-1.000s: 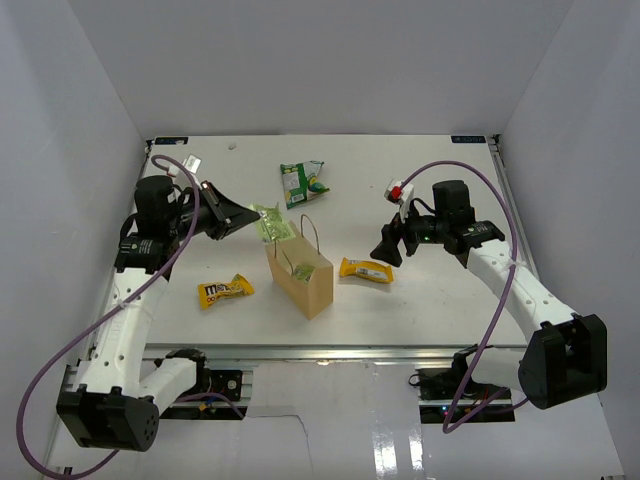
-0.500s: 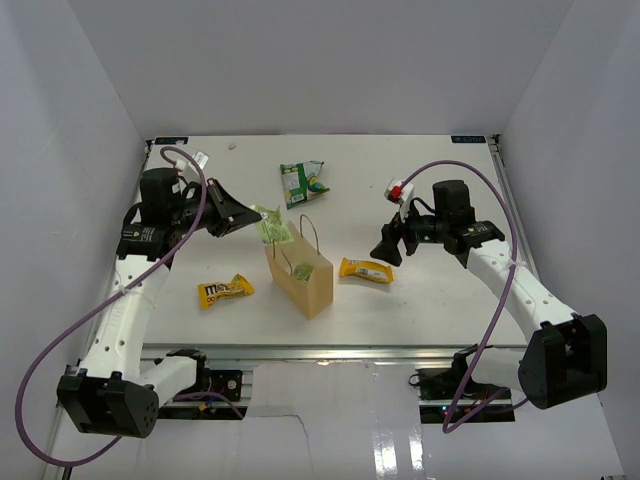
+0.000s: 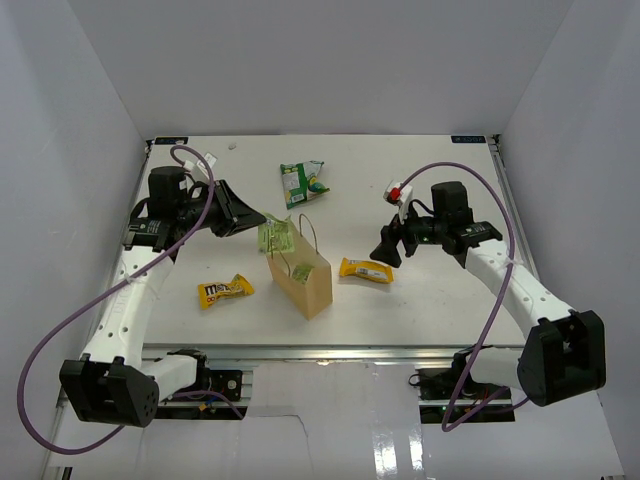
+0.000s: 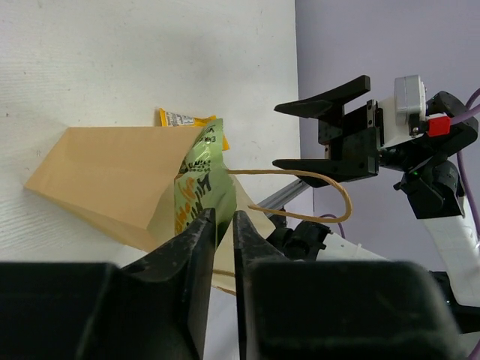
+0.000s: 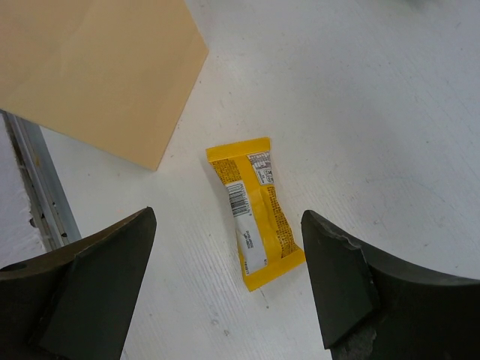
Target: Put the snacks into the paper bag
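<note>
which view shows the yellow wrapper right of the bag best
Right wrist: the flat yellow snack wrapper lies whole, barcode visible. Top external shows it small; left wrist only an edge behind the tan paper bag.

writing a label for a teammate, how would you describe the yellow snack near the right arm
Start at the tan paper bag standing mid-table. Just to its right, below the open right claw, lies a yellow packet. Unlike the other yellow wrapper left of the bag, it shows a white barcode panel, not brown lettering.
</note>
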You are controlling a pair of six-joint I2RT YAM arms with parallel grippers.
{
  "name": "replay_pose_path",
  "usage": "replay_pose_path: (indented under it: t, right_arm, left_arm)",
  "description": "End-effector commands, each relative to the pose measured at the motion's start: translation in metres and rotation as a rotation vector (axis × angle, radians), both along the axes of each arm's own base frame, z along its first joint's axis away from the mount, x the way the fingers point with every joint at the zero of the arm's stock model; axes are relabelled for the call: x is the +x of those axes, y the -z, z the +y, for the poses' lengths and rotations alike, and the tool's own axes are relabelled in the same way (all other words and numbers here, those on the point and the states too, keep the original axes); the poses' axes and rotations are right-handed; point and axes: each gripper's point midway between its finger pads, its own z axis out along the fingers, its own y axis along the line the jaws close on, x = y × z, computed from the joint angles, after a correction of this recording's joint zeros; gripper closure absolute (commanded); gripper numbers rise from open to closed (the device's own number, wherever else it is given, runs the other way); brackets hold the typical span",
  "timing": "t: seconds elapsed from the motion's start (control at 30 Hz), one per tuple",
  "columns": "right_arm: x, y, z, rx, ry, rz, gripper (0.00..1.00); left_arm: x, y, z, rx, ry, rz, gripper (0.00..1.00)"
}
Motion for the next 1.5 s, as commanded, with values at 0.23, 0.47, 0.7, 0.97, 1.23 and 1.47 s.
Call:
replay_pose_path:
  t: [0.23,0.47,0.7,0.97,1.23,1.47]
  right_arm:
    - [0.003,0.008,0.001,-0.006,-0.019,-0.018,0.16]
    - [0.003,0.019,-0.001,-0.036,-0.041,-0.012,0.16]
    - [0.005,0.024,-0.001,-0.049,-0.045,-0.001,0.16]
    - [0.006,0.023,0.001,-0.043,-0.046,0.002,0.16]
    - [0.008,0.022,0.001,-0.039,-0.044,0.0,0.16]
    - [0.007,0.021,0.002,-0.031,-0.043,0.006,0.16]
  left_arm:
    - [-0.006,-0.014,-0.005,-0.008,0.04,-0.05,0.63]
    - [-0.008,-0.019,-0.009,-0.034,0.069,-0.051,0.59]
    - [-0.013,-0.023,-0.015,-0.061,0.114,-0.021,0.69]
    - [-0.024,-0.019,-0.021,-0.091,0.17,0.024,0.62]
    - [-0.024,-0.006,-0.022,-0.078,0.175,0.086,0.6]
    - [-0.018,0.002,-0.013,0.036,0.118,0.092,0.66]
